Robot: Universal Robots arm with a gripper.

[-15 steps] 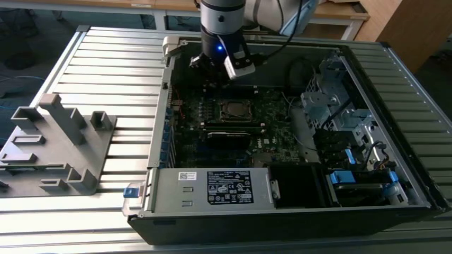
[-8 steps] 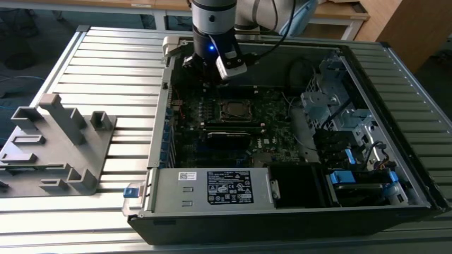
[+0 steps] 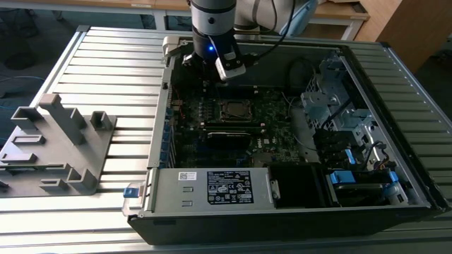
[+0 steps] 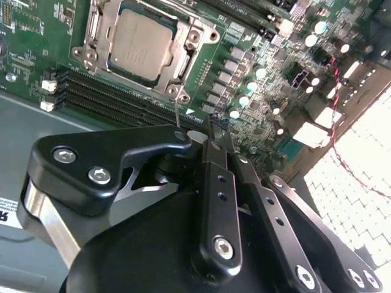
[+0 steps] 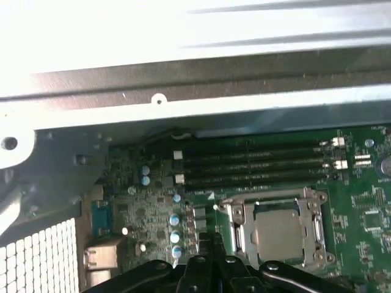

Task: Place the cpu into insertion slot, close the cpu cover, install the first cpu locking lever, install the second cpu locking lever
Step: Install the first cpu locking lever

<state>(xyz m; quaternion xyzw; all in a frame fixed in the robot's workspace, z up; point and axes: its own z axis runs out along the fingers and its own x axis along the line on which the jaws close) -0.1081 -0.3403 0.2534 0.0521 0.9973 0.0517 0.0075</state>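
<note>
Exterior view: closed, empty gripper (image 3: 209, 71) at eleven o'clock from the covered chip (image 3: 234, 109); I'd ease the second wrist view's thin lever (image 4: 176, 114) down slowly

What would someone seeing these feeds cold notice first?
Probably the open computer case lying on the slatted table, with the arm reaching down into it. In the second wrist view, the grey chip lies framed by the silvery cover on the green board, and the black gripper is close beside it. A grey fixture stands at the exterior view's left.
</note>
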